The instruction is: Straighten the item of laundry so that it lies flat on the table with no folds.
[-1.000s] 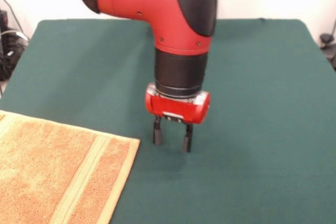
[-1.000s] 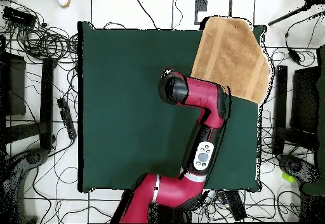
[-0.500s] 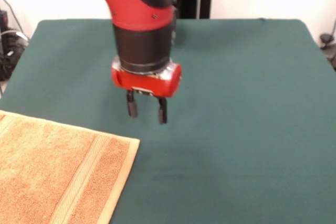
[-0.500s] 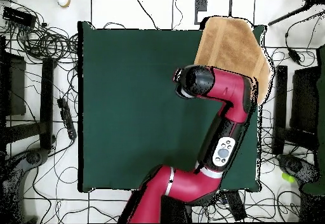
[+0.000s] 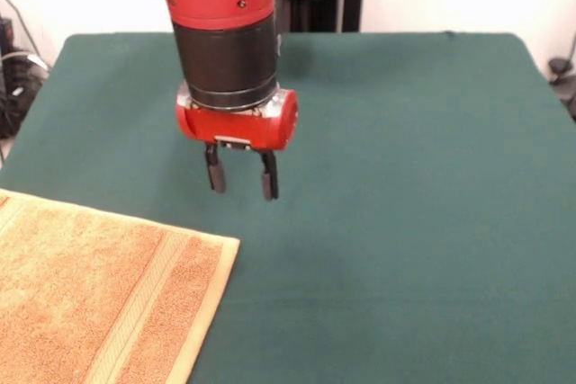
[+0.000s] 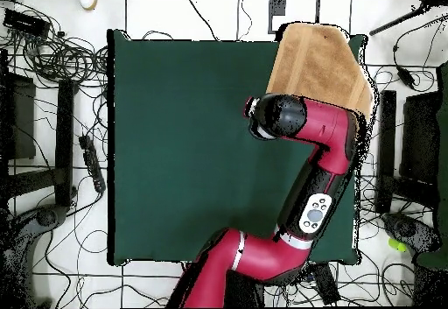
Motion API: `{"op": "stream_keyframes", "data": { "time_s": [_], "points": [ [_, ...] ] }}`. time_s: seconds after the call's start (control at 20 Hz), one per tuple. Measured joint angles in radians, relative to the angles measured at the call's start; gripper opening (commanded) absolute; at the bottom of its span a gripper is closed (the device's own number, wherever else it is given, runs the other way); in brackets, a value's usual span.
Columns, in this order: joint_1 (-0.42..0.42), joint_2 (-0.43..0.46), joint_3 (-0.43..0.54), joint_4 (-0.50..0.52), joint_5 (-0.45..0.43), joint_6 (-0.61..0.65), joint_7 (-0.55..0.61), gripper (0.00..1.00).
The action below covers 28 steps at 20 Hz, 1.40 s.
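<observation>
The gripper (image 5: pixel 241 182) hangs above the bare table (image 5: pixel 423 177) with its two fingers (image 5: pixel 214 175) almost fully open and nothing between them. The towel (image 5: pixel 90 299) lies at about 7 o'clock from the gripper in the front view, near but not touching, and runs out of the picture at the left and bottom edges. In the overhead view the towel (image 6: pixel 319 65) sits at the corner of the table at about 1 o'clock, and its outer part seems to reach past the table edge; the arm (image 6: pixel 306 148) covers its lower part.

The part I can see looks flat, with the pale stripe (image 5: pixel 135 308) straight and the corner (image 5: pixel 232 242) sharp. I cannot tell whether a fold remains under the arm or beyond the edge.

To do this step well, I think the gripper should come down at the free corner, take only the hem layer, and pull toward the middle of the table, low and slowly. A pull that is too high can lift the cloth and make a new fold. A grip too deep can bunch the fabric.
</observation>
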Motion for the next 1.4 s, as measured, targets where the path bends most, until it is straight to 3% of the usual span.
{"op": "stream_keyframes", "data": {
  "time_s": [0.55, 0.75, 1.15, 1.4],
  "points": [
    [0.044, 0.13, 0.006, -0.06, -0.014, -0.018, 0.0, 1.0],
    [0.047, 0.159, 0.006, -0.053, 0.028, -0.06, 0.0, 1.0],
    [0.026, 0.063, -0.01, 0.083, 0.139, -0.1, -0.006, 1.0],
    [-0.002, -0.004, -0.011, 0.209, 0.291, -0.315, -0.109, 1.0]
  ]
}}
